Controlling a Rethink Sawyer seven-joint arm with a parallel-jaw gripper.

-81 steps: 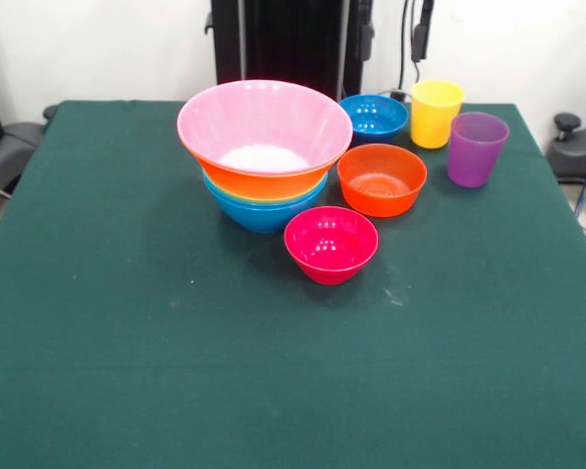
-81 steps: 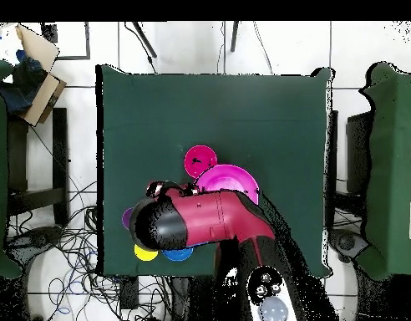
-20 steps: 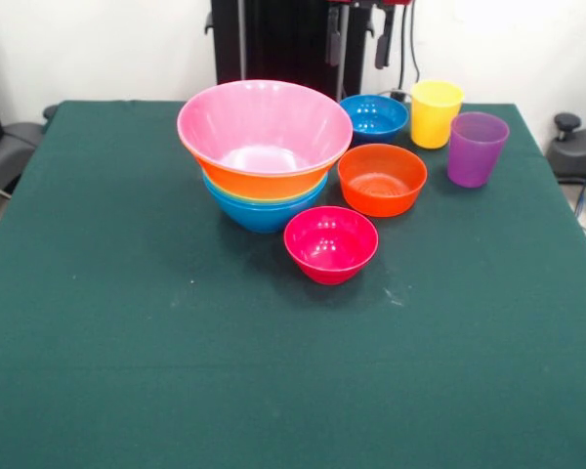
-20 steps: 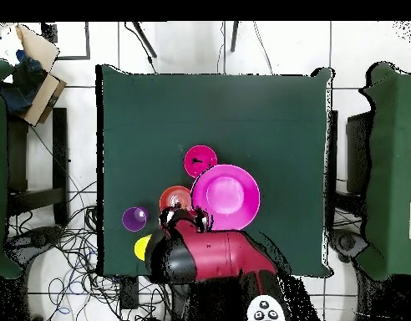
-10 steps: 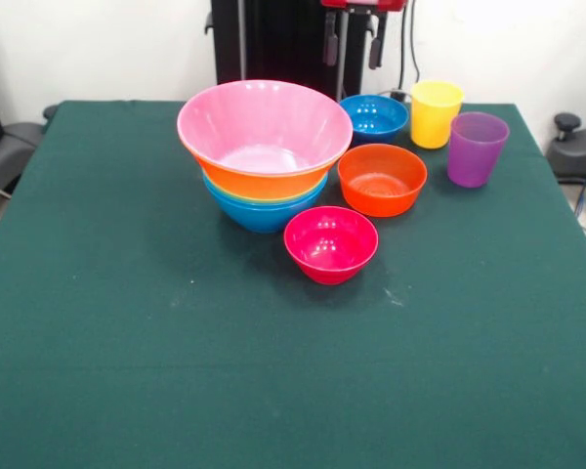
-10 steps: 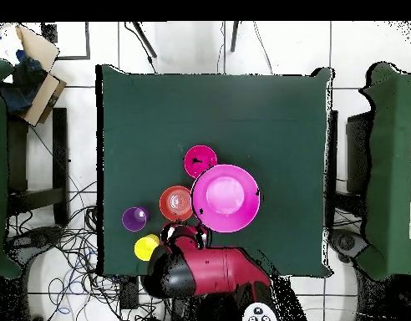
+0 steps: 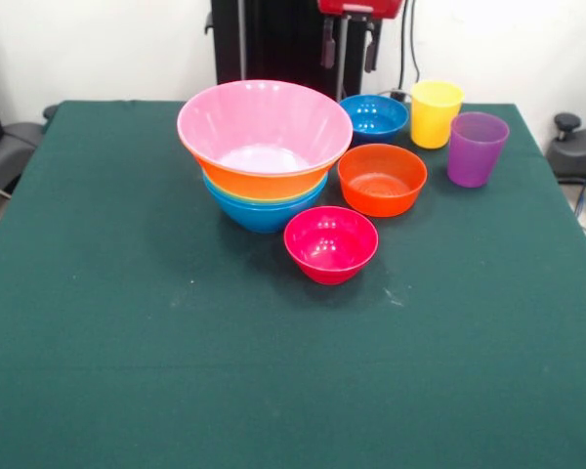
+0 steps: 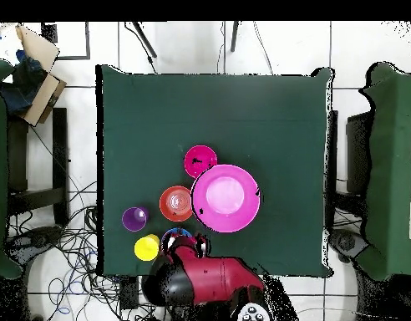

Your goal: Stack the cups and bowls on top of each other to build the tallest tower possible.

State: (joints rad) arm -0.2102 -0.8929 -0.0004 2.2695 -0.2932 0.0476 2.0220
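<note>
Your gripper [image 7: 349, 47] hangs open and empty above the dark blue bowl [image 7: 373, 116]; the tower [image 7: 264, 151] stands upright, mouths up.

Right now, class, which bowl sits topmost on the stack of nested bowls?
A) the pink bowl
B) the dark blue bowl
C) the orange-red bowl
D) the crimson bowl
A: the wide pink bowl rests in the large orange one atop the stack; the other three stand alone on the table.
</note>
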